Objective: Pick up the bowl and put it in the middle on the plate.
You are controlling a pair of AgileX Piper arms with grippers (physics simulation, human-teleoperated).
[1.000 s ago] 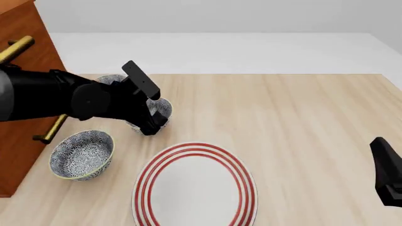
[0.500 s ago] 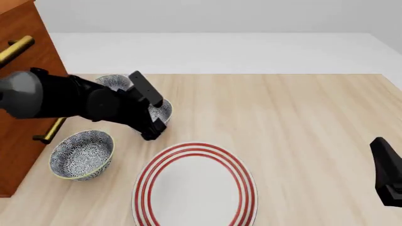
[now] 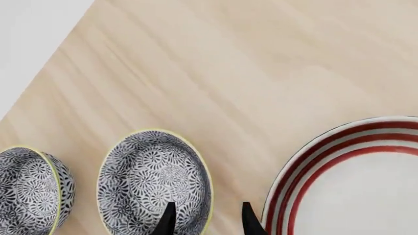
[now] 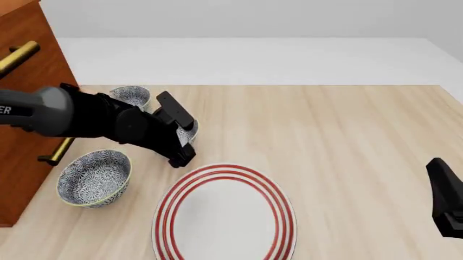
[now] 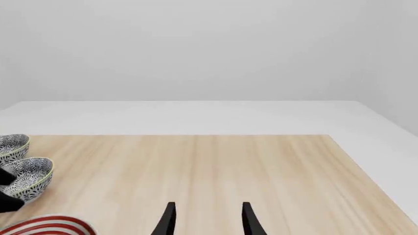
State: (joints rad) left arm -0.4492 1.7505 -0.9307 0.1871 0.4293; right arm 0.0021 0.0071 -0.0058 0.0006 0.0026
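Three patterned bowls sit on the table's left side, none on the plate [image 4: 224, 214], so nothing is delivered yet. Nearest bowl [image 4: 94, 177] sits apart, untouched. Left gripper [image 3: 205, 220] is spread, one finger inside the middle bowl [image 3: 155, 181], one outside its rim; no grip yet. Still to do: clamp, lift, carry, set centrally. Right gripper [image 5: 206, 218] idles, spread, holding nothing.

The left arm [image 4: 108, 123] covers most of the middle bowl [image 4: 188, 129]; the plate [image 4: 224, 214] runs off the front view's lower edge.
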